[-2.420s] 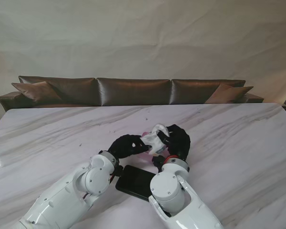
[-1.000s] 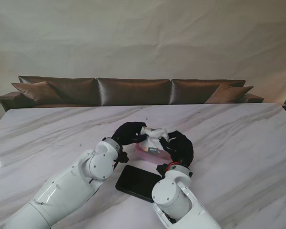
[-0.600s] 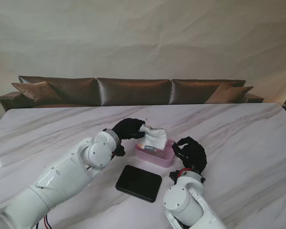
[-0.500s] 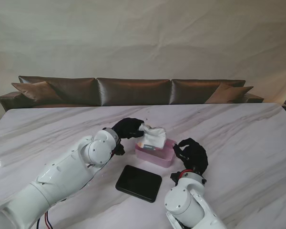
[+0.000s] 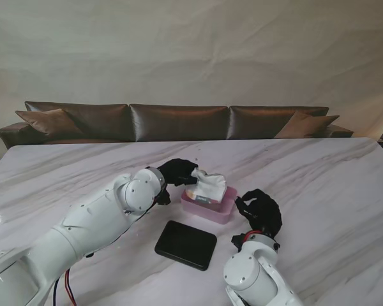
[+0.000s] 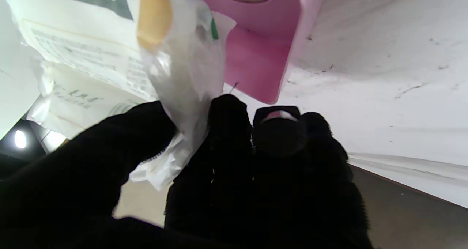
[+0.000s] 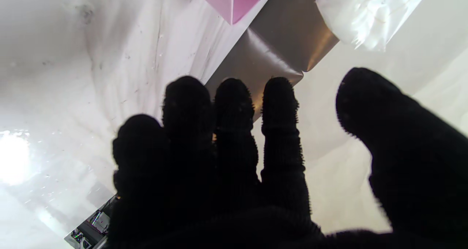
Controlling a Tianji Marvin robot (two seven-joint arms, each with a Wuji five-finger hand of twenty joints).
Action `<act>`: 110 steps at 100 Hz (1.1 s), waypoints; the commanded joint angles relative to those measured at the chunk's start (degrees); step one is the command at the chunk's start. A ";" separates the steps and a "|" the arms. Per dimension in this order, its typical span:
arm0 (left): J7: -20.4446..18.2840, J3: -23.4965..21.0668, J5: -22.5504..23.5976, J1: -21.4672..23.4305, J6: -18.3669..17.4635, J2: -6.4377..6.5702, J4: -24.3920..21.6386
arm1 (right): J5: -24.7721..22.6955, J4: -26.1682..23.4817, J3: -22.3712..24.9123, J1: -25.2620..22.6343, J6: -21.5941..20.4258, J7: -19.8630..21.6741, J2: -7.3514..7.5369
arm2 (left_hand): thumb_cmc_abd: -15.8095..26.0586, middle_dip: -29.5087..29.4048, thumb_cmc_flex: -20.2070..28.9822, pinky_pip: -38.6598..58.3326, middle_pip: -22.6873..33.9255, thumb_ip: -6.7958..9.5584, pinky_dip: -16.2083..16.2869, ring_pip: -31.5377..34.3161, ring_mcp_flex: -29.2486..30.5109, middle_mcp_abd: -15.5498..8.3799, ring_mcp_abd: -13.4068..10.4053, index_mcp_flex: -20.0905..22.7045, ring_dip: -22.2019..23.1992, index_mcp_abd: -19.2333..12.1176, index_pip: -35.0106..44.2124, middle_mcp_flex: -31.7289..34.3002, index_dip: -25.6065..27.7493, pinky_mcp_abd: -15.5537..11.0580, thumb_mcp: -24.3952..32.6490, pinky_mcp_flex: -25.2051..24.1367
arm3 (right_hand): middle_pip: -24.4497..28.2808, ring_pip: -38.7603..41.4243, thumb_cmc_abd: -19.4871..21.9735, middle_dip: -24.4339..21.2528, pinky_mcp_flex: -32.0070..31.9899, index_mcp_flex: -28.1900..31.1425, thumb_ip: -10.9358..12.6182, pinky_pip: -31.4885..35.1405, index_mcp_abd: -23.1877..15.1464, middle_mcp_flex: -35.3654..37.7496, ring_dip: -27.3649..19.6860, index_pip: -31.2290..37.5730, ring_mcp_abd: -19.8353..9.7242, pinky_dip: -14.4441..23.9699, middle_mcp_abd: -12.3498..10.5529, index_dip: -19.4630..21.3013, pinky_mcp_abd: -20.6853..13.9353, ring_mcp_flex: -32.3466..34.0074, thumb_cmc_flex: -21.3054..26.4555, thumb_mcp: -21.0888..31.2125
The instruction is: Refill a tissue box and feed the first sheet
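A pink open tissue box (image 5: 212, 211) stands on the marble table (image 5: 319, 178) in front of me. A white plastic-wrapped tissue pack (image 5: 208, 187) sits partly in it, sticking up at a tilt. My left hand (image 5: 177, 171) is at the pack's left end, thumb and fingers (image 6: 226, 117) pinching the clear wrapper (image 6: 182, 73). The pink box (image 6: 256, 55) shows close behind it. My right hand (image 5: 260, 213) hovers just right of the box, fingers (image 7: 234, 106) spread and holding nothing. The pink box corner (image 7: 234, 0) and the pack's wrapper (image 7: 362, 15) lie beyond its fingertips.
A flat black lid (image 5: 186, 244) lies on the table nearer to me than the box, between my two arms. A dark brown sofa (image 5: 179, 121) runs along the far side of the table.
Both hands lowered the pack into the pink box. The right hand then let go and drew back to the right, nearer to me. The left hand kept its hold and shifted slightly right.
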 commanded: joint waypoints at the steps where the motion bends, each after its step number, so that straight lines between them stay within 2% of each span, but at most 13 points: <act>1: -1.31 0.38 -0.05 -0.69 -0.31 -0.84 0.41 | 0.14 -0.38 0.17 -0.49 0.10 0.87 0.06 | 2.71 -1.13 -0.15 156.19 1.93 1.21 -0.63 3.23 1.47 -0.63 7.90 3.18 -0.73 -2.27 2.83 2.23 -3.08 -14.84 -0.03 4.00 | 1.30 0.27 0.62 -0.94 -0.06 -0.30 -0.18 0.25 -0.78 -1.25 -0.35 0.16 2.03 0.93 -0.14 -0.57 -3.63 -0.38 -0.70 -0.99; 18: -1.56 1.58 -0.08 -1.59 -0.72 -1.46 1.98 | 0.34 -0.43 0.51 -0.64 -0.04 0.85 0.08 | 1.97 -1.95 -0.52 156.19 1.65 1.28 -0.63 3.32 1.86 -0.18 8.59 3.34 -0.79 -1.58 2.29 2.23 -6.06 -14.99 -1.51 4.25 | 1.31 0.24 0.66 -0.94 -0.05 -0.21 -0.20 0.23 -0.79 -1.19 -0.36 0.34 2.05 0.98 -0.11 -0.80 -3.63 -0.35 -0.69 -1.09; 20: -1.54 1.72 0.01 -1.68 -0.70 -1.51 2.11 | 0.41 -0.46 0.54 -0.67 -0.06 0.86 0.07 | 1.92 -2.24 -0.47 156.14 1.77 1.65 -0.59 3.16 2.24 -0.15 6.99 3.13 -1.05 -1.39 2.59 2.15 -6.88 -15.26 -2.09 4.26 | 1.32 0.25 0.66 -0.93 -0.05 -0.24 -0.21 0.23 -0.81 -1.18 -0.36 0.34 2.11 0.99 -0.13 -0.84 -3.63 -0.32 -0.68 -1.10; 22: -1.52 1.86 0.11 -1.77 -0.68 -1.56 2.23 | 0.47 -0.48 0.57 -0.68 -0.08 0.86 0.07 | 1.85 -2.43 -0.54 156.11 1.84 1.88 -0.55 3.09 2.42 -0.13 6.54 2.98 -1.19 -1.37 2.78 2.08 -7.38 -15.42 -2.51 4.27 | 1.32 0.25 0.66 -0.93 -0.05 -0.20 -0.21 0.22 -0.78 -1.16 -0.36 0.36 2.12 0.99 -0.11 -0.85 -3.63 -0.31 -0.66 -1.10; 32: -1.32 2.41 0.80 -2.08 -0.55 -1.68 2.65 | 0.67 -0.55 0.70 -0.71 -0.18 0.84 0.06 | 1.23 -2.97 -1.09 155.98 1.31 2.04 -0.53 3.08 2.48 0.04 6.29 2.28 -1.23 -0.75 2.08 1.40 -8.47 -15.75 -3.25 4.29 | 1.38 0.25 0.62 -0.90 -0.05 -0.17 -0.25 0.21 -0.87 -1.08 -0.35 0.46 2.13 1.01 -0.05 -0.99 -3.63 -0.29 -0.60 -1.09; 36: -1.25 2.64 1.18 -2.19 -0.48 -1.66 2.71 | 0.74 -0.60 0.76 -0.74 -0.22 0.78 0.04 | 0.82 -3.42 -1.33 155.69 1.04 2.63 -0.48 3.02 2.49 0.04 6.16 1.90 -1.21 -0.50 1.85 1.05 -9.24 -16.47 -3.57 4.31 | 1.37 0.26 0.58 -0.90 -0.05 -0.15 -0.27 0.21 -0.87 -1.12 -0.34 0.50 2.13 1.02 -0.06 -1.04 -3.63 -0.28 -0.59 -1.09; 54: -0.95 3.54 2.68 -2.54 -0.30 -1.60 3.03 | 0.94 -0.71 0.95 -0.80 -0.26 0.61 -0.01 | -0.48 -4.70 -1.81 154.76 -0.69 2.83 -0.46 2.57 2.18 0.29 5.00 0.19 -0.84 1.39 -1.62 -0.95 -13.37 -17.63 -4.85 4.27 | 1.43 0.28 0.59 -0.86 0.00 -0.08 -0.37 0.16 -0.87 -1.07 -0.33 0.68 2.14 1.05 -0.13 -1.24 -3.36 -0.21 -0.57 -1.13; 59: -0.93 3.64 2.97 -2.57 -0.27 -1.53 2.93 | 0.97 -0.75 0.97 -0.82 -0.28 0.64 -0.01 | -0.41 -4.98 -2.38 154.62 -0.97 3.24 -0.39 2.45 2.23 0.17 4.60 -0.08 -0.69 1.93 -2.52 -1.43 -14.27 -17.85 -5.19 4.27 | 1.44 0.28 0.62 -0.85 0.00 -0.10 -0.38 0.16 -0.89 -1.06 -0.32 0.69 2.14 1.05 -0.13 -1.30 -3.36 -0.21 -0.57 -1.15; 65: -0.81 3.72 3.35 -2.56 -0.19 -1.44 2.78 | 0.97 -0.78 0.99 -0.86 -0.25 0.65 0.00 | 0.51 -5.56 -3.35 154.13 -1.09 4.84 -0.17 2.21 2.26 -0.22 4.20 -0.28 -0.29 3.04 -4.84 -2.09 -15.80 -18.66 -6.47 4.28 | 1.46 0.27 0.49 -0.83 0.00 -0.09 -0.39 0.15 -0.98 -1.05 -0.33 0.73 2.12 1.06 -0.13 -1.35 -3.36 -0.19 -0.53 -1.14; 73: -0.62 3.85 3.76 -2.60 -0.13 -1.41 2.73 | 0.99 -0.80 1.04 -0.90 -0.23 0.69 0.01 | 1.73 -5.83 -4.27 154.00 -1.18 6.03 0.02 2.04 2.31 -0.64 3.76 -0.70 -0.07 4.16 -6.99 -2.64 -17.11 -18.84 -7.48 4.28 | 1.47 0.25 0.62 -0.81 0.00 -0.10 -0.39 0.15 -0.80 -1.09 -0.33 0.76 2.13 1.08 -0.14 -1.45 -3.36 -0.18 -0.56 -1.15; 86: -0.26 4.26 4.55 -2.78 -0.18 -1.41 2.88 | 0.93 -0.89 1.13 -1.03 -0.12 0.71 0.03 | 5.08 -6.52 -4.96 153.29 -1.41 9.28 0.33 1.68 2.35 -1.50 2.94 -2.12 0.45 6.40 -12.11 -4.40 -19.10 -19.94 -11.70 4.30 | 1.46 0.23 0.58 -0.80 0.00 -0.03 -0.38 0.14 -0.87 -1.12 -0.33 0.78 2.14 1.09 -0.10 -1.51 -3.36 -0.22 -0.60 -1.19; 110: 0.65 4.77 5.55 -2.94 -0.30 -1.60 3.45 | 0.79 -1.02 1.18 -1.18 0.10 1.07 0.14 | 3.69 -6.58 -4.16 152.84 -1.70 9.44 0.56 1.63 2.53 -2.60 1.93 -5.05 0.68 7.63 -15.23 -6.56 -19.54 -20.94 -13.11 4.32 | 1.40 0.05 0.47 -0.78 -0.16 -0.07 -0.41 -0.04 -0.93 -1.27 -0.38 0.82 2.17 1.06 -0.12 -1.57 -3.43 -0.48 -0.58 -1.18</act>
